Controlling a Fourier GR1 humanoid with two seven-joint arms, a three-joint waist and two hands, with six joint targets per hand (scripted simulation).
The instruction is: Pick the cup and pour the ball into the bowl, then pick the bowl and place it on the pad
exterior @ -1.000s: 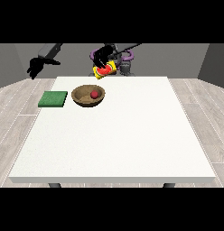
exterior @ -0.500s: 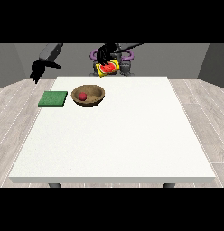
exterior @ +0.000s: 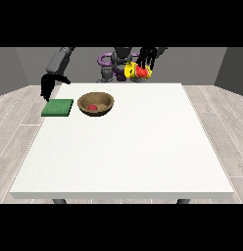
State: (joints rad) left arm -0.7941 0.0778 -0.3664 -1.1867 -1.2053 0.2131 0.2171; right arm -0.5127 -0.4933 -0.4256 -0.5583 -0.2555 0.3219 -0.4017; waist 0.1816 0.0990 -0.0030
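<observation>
Above the table's (exterior: 143,147) far edge, labelled cup (exterior: 137,71) clasped in right-side hand (exterior: 148,57); left-side hand (exterior: 48,84) slack.

grey humanoid torso (exterior: 121,61) with purple curved trim | rounded grey arm segments, upper arm (exterior: 59,60) bulky | black hand at view's left (exterior: 48,86) | black hand at view's right (exterior: 147,57), slender dark fingers

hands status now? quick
Hand at the view's right: shut on the yellow cup, held above the table's far edge.
Hand at the view's left: holds nothing, hangs over the green pad; fingers cannot be told.
</observation>
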